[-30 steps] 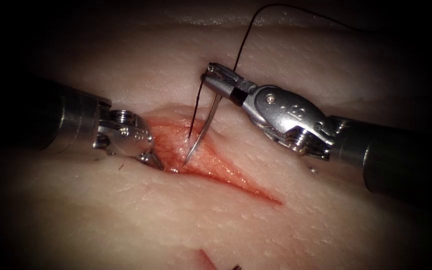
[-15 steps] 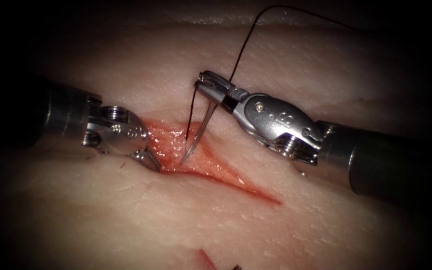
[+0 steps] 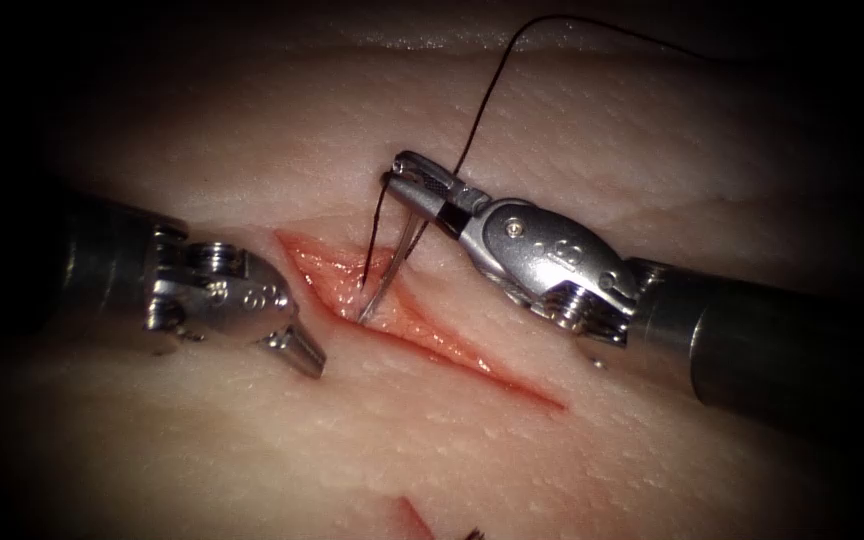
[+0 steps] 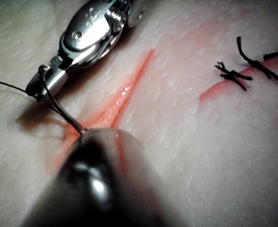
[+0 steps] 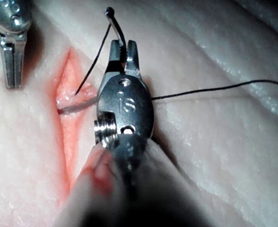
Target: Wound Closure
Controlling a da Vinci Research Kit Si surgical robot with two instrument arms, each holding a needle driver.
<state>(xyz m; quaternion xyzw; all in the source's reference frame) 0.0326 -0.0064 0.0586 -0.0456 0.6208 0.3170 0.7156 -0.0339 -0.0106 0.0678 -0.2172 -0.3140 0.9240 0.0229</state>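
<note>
The cut [image 3: 452, 345] runs slantwise across the tissue [image 3: 572, 460], wet with red fluid. My right tool [image 3: 402, 182] is shut on the curved needle [image 3: 397, 265] near its tail, above the cut's left end. The needle points down, its tip in the cut against the left wall. I cannot tell whether it has pierced. Dark thread [image 3: 487, 95] rises from the jaws, and a strand hangs into the cut. My left tool [image 3: 304, 352] is shut on nothing, on the tissue just left of the cut. Up close, the right tool [image 5: 122, 52] pinches the needle [image 5: 79, 106].
Two tied stitches with cut ends [image 4: 231, 74] [image 4: 257, 61] close another red cut [image 4: 214, 90], off to one side. A red mark [image 3: 410, 518] and a short thread end [image 3: 472, 533] sit at the near edge of the tissue.
My left tool has drawn back down and left off the cut's left edge, and that edge has settled. My right tool has shifted left with the needle, the tip staying in the cut.
</note>
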